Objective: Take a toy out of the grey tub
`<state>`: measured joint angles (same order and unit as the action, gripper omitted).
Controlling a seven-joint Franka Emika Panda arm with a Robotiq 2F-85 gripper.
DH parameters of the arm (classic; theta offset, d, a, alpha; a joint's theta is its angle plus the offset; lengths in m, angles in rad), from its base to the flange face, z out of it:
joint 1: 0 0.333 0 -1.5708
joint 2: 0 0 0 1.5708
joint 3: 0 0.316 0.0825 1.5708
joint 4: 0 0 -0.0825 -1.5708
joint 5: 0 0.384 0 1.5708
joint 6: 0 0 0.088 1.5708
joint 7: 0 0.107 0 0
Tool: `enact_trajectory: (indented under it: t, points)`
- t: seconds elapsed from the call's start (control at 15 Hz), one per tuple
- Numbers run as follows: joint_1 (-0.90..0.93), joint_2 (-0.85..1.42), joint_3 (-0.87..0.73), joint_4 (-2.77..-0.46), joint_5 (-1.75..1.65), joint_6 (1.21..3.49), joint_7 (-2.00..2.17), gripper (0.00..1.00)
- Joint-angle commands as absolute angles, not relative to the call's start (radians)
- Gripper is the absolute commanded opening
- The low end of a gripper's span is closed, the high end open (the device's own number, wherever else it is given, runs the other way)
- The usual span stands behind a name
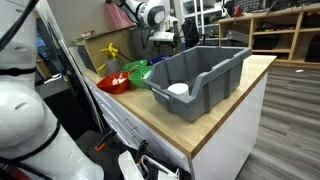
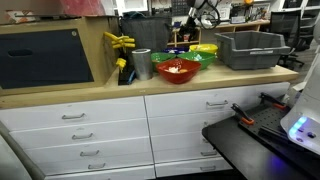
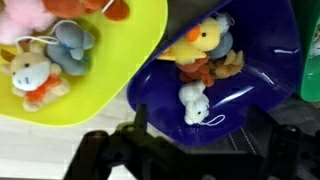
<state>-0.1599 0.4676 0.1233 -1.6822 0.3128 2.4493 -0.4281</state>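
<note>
- The grey tub (image 1: pixel 205 70) is sitting at one end of the wooden counter (image 1: pixel 150 122), and its dipped short end is facing the camera in an exterior view.
- A white object (image 1: pixel 178 90) is lying inside the tub near that dipped end.
- A green bowl (image 1: pixel 137 70) and a red bowl (image 1: pixel 113 84) are standing just beside the tub.
- The gripper (image 3: pixel 197 128) is hovering outside the tub, above other bowls. Its fingers are spread wide and are holding nothing.
- Under the gripper, a blue bowl (image 3: pixel 250 75) is holding a yellow duck toy (image 3: pixel 205 40) and a small white toy (image 3: pixel 195 103).
- A yellow bowl (image 3: pixel 100 95) of plush animals is lying just beside the blue bowl.
- A metal cup (image 2: pixel 142 63) is standing well apart from the tub.
</note>
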Motion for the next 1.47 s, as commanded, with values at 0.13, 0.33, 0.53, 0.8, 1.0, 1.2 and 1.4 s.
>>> enact_trajectory:
  t: [0.13, 0.33, 0.53, 0.8, 1.0, 1.2, 1.4]
  points:
    - [-0.153, 0.342, 0.052, -1.733, 0.228, 2.23, -0.282, 1.0]
    - [-0.155, 0.273, 0.017, -1.763, 0.225, 2.109, -0.253, 1.0]
    - [-0.15, 0.2, -0.019, -1.814, 0.214, 2.065, -0.229, 1.0]
    - [-0.143, 0.104, -0.054, -1.916, 0.178, 2.083, -0.173, 1.0]
    - [-0.137, 0.03, -0.069, -2.0, 0.149, 2.086, -0.118, 1.0]
    - [-0.135, -0.037, -0.074, -2.068, 0.126, 2.088, -0.067, 1.0]
    - [-0.136, -0.116, -0.082, -2.119, 0.084, 2.046, -0.023, 1.0]
